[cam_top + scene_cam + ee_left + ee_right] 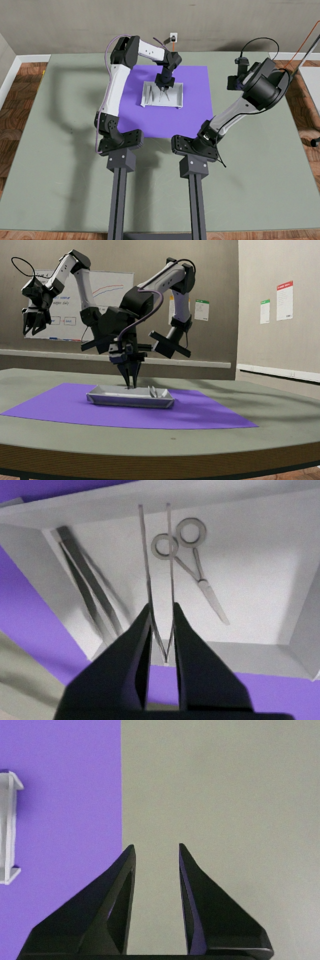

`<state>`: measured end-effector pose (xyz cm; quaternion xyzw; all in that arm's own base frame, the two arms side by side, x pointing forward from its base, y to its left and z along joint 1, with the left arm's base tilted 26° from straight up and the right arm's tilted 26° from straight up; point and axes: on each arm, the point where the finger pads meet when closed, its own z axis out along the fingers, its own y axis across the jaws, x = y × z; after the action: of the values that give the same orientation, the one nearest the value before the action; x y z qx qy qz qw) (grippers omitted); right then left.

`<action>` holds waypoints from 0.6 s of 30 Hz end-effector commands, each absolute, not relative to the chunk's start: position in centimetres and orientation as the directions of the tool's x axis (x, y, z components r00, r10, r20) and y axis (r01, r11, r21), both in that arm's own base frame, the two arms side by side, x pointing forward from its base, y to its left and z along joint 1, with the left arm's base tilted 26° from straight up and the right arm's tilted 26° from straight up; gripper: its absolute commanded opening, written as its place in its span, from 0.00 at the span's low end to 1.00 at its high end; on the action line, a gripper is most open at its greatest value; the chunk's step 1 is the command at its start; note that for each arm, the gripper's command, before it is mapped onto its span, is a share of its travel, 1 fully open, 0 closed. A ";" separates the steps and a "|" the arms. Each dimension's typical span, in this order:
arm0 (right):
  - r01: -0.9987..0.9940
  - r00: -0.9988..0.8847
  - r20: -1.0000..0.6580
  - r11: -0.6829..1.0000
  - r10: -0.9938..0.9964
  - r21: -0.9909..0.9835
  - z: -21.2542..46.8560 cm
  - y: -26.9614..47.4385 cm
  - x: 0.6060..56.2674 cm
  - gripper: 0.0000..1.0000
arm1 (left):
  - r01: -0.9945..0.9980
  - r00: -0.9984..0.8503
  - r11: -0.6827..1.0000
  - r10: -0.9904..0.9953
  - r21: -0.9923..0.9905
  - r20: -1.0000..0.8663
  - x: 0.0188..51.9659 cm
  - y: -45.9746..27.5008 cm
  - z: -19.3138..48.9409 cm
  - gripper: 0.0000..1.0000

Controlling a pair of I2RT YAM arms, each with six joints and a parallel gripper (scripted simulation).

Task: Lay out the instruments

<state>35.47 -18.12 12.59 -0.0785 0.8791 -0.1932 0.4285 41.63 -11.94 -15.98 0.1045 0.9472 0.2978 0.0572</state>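
A grey-green counter (155, 196) (165, 444) (225, 795) with a banded brown edge stands over a wood-block floor (15, 93) (292, 475) against plain grey-beige walls (103, 23) (193, 250). A whiteboard (111, 278) bearing writing and red and blue curves hangs beside posters (202, 310) (284, 302) with coloured headings. White trunking (201, 363) lines the wall, an orange cord (173, 47) drops from an outlet (175, 34), and soft shadows fall across the counter.
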 end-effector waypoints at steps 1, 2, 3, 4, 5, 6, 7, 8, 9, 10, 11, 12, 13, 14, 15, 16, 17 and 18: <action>0.029 -0.608 -0.730 0.910 -0.313 -0.414 13.2 -18.1 35.7 0.33 | 0.171 -0.967 0.805 0.247 0.569 -0.058 41.5 -13.4 -14.1 0.00; 0.029 -0.608 -0.730 0.910 -0.313 -0.414 13.2 -18.1 35.7 0.33 | 0.171 -0.965 0.808 0.254 0.564 -0.071 41.7 -14.0 -13.5 0.00; 0.029 -0.608 -0.730 0.910 -0.313 -0.414 13.2 -18.1 35.7 0.33 | 0.171 -0.965 0.808 0.254 0.564 -0.070 41.7 -14.1 -13.4 0.00; 0.029 -0.608 -0.730 0.910 -0.313 -0.414 13.2 -18.1 35.7 0.33 | 0.169 -0.965 0.808 0.252 0.564 -0.071 41.7 -14.1 -13.3 0.00; 0.029 -0.608 -0.730 0.910 -0.313 -0.414 13.2 -18.1 35.7 0.33 | 0.165 -0.965 0.811 0.251 0.562 -0.079 42.0 -14.3 -13.0 0.00; 0.029 -0.608 -0.730 0.910 -0.313 -0.414 13.2 -18.1 35.7 0.33 | 0.162 -0.964 0.813 0.250 0.560 -0.084 42.1 -14.5 -12.7 0.00; 0.029 -0.608 -0.730 0.910 -0.313 -0.414 13.2 -18.1 35.7 0.33 | 0.162 -0.964 0.812 0.250 0.560 -0.084 42.1 -14.5 -12.6 0.00; 0.029 -0.608 -0.730 0.910 -0.313 -0.414 13.2 -18.1 35.7 0.33 | 0.163 -0.965 0.811 0.251 0.562 -0.081 42.0 -14.5 -12.6 0.00; 0.029 -0.608 -0.730 0.910 -0.313 -0.414 13.2 -18.1 35.7 0.33 | 0.163 -0.966 0.811 0.247 0.562 -0.076 41.9 -14.4 -12.6 0.00; 0.029 -0.608 -0.730 0.910 -0.313 -0.414 13.2 -18.1 35.7 0.33 | 0.167 -0.966 0.809 0.248 0.564 -0.070 41.6 -14.3 -12.5 0.00; 0.029 -0.608 -0.730 0.910 -0.313 -0.414 13.2 -18.1 35.7 0.33 | 0.167 -0.967 0.808 0.246 0.565 -0.067 41.6 -14.3 -12.5 0.00; 0.029 -0.608 -0.730 0.910 -0.313 -0.414 13.2 -18.1 35.7 0.33 | 0.166 -0.965 0.811 0.251 0.561 -0.076 41.7 -14.8 -12.2 0.00; 0.029 -0.608 -0.730 0.910 -0.313 -0.414 13.2 -18.1 35.7 0.33 | 0.164 -0.965 0.812 0.250 0.560 -0.081 41.8 -14.9 -11.8 0.00; 0.029 -0.608 -0.730 0.910 -0.313 -0.414 13.2 -18.1 35.7 0.33 | 0.164 -0.965 0.812 0.250 0.560 -0.081 41.8 -14.9 -11.8 0.00; 0.029 -0.608 -0.730 0.910 -0.313 -0.414 13.2 -18.1 35.7 0.33 | 0.164 -0.965 0.812 0.250 0.560 -0.081 41.8 -14.9 -11.8 0.00; 0.029 -0.608 -0.730 0.910 -0.313 -0.414 13.2 -18.1 35.7 0.33 | 0.164 -0.972 0.800 0.230 0.577 -0.042 41.2 -13.3 -13.1 0.00; 0.029 -0.608 -0.730 0.910 -0.313 -0.414 13.2 -18.1 35.7 0.33 | 0.158 -0.967 0.811 0.242 0.563 -0.077 41.8 -14.6 -11.7 0.00; 0.029 -0.608 -0.730 0.910 -0.313 -0.414 13.2 -18.1 35.7 0.33 | 0.167 -0.965 0.810 0.251 0.562 -0.076 41.5 -15.0 -11.4 0.00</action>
<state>35.47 -18.12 12.59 -0.0785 0.8791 -0.1932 0.4285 41.29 -12.85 -13.83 0.1038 0.9472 0.2982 0.0560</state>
